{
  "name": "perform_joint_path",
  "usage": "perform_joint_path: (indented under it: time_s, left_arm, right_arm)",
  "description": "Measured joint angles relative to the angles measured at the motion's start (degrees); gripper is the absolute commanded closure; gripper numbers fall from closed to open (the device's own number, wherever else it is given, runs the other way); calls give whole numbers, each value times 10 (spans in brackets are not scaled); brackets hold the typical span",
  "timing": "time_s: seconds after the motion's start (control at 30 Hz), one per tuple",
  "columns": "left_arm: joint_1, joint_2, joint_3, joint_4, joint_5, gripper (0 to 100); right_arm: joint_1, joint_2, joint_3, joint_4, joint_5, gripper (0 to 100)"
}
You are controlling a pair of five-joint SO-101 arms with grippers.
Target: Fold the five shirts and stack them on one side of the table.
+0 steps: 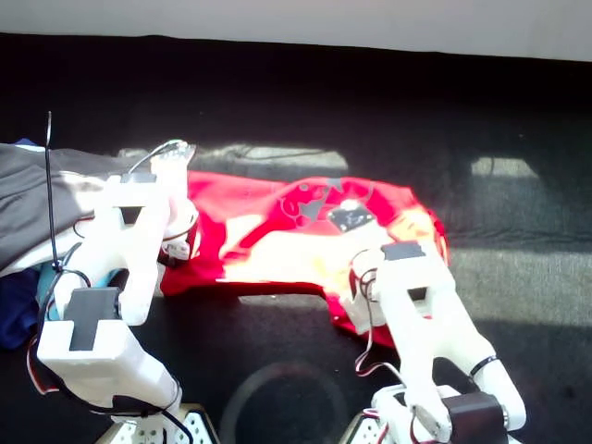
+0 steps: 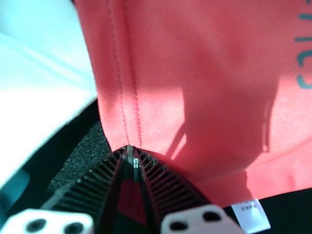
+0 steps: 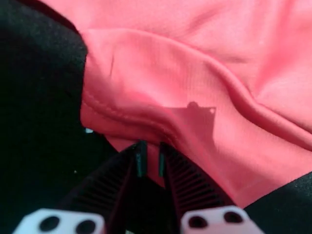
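Left gripper (image 2: 131, 156) pinches red shirt (image 2: 195, 73); right gripper (image 3: 149, 157) holds nothing

Prob. robotics lab bench: black-mat table (image 1: 518, 120), 2 white arms (image 1: 430, 314), plain wall (image 1: 370, 18) at back.

High cam sits fixed above and behind the arm bases, facing fwd and down over the table (image 1: 518, 277). Bases are at 6 o'clock, the far wall strip (image 1: 370, 23) at 12, left arm (image 1: 120, 250) approx. 8 o'clock, right arm (image 1: 425, 305) approx. 5. It's mid range and takes in the whole red shirt (image 1: 250, 199) at ctr. Left wrist cam looks along the left gripper (image 2: 130, 155), v. close to the cloth; right wrist cam does likewise along the right gripper (image 3: 149, 155). Shared w/ high cam: the shirt's edges nearest the arms, one stretch per wrist cam.
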Motion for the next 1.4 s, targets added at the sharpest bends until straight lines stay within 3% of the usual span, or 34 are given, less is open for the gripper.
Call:
perform_joint_path:
  time_s: [0.3, 0.5, 0.77, 1.4]
  left_arm:
    - [0, 0, 0, 0, 0, 991]
    - [0, 0, 0, 0, 0, 991]
    - [0, 0, 0, 0, 0, 991]
    - [0, 0, 0, 0, 0, 991]
  right_arm:
    - [-20, -127, 1, 58, 26, 938]
    - [-20, -204, 32, 70, 33, 777]
    - [-32, -205, 95, 62, 139, 775]
    - [-33, -207, 207, -59, 147, 775]
